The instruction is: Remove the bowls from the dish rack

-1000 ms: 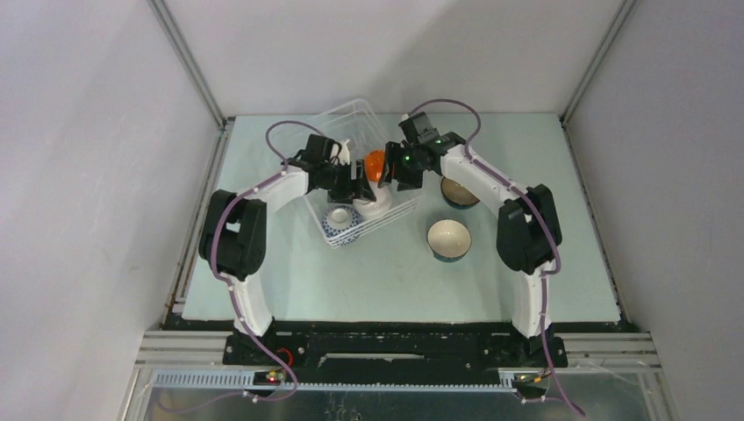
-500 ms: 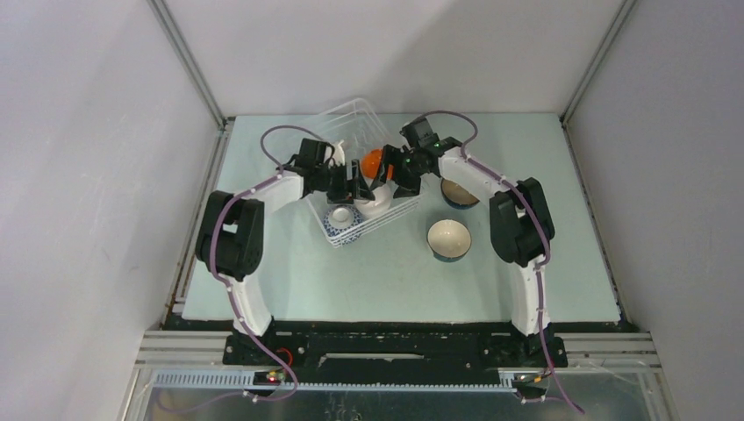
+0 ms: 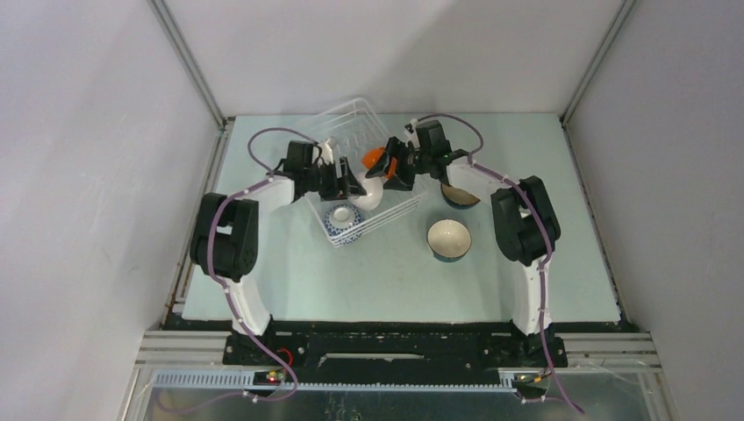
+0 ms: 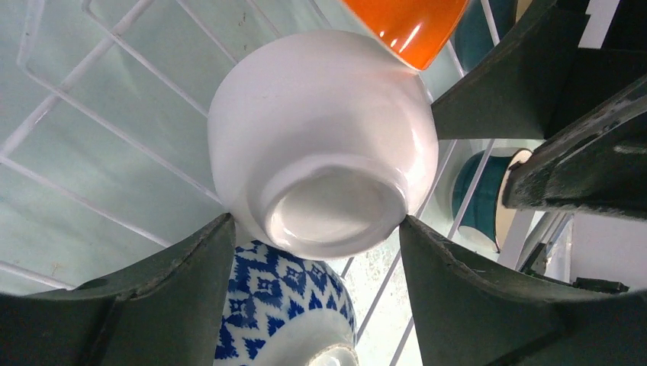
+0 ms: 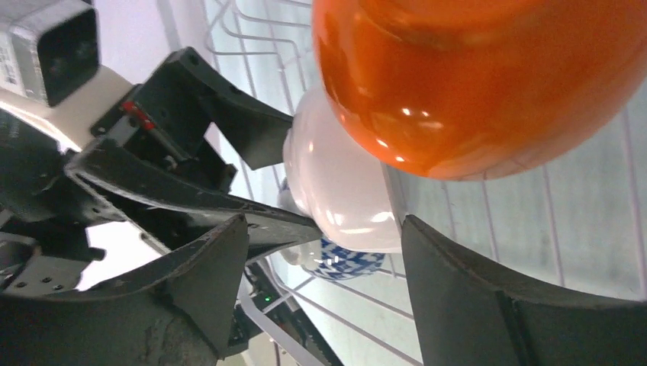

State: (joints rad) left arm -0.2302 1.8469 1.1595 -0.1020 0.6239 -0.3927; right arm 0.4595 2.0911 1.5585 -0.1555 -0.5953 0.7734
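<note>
The white wire dish rack (image 3: 351, 123) stands at the table's back middle. In it are an orange bowl (image 3: 375, 158), a white bowl (image 3: 368, 196) lying on its side, and a blue-and-white patterned bowl (image 3: 342, 217). My left gripper (image 3: 353, 182) is open. In the left wrist view its fingertips (image 4: 221, 229) flank the foot of the white bowl (image 4: 320, 145) and touch it or nearly so. My right gripper (image 3: 391, 168) is open, just short of the orange bowl (image 5: 473, 84), which sits beyond its fingertips (image 5: 236, 229).
A teal-and-white bowl (image 3: 449, 239) with a cream inside stands upright on the table right of the rack. A dark bowl (image 3: 458, 195) sits behind it, partly under my right arm. The two grippers face each other closely over the rack.
Both grippers have shifted toward the back of the rack. The left one drew back to the left, and the right wrist swung farther over. The orange bowl has shifted slightly toward the back.
</note>
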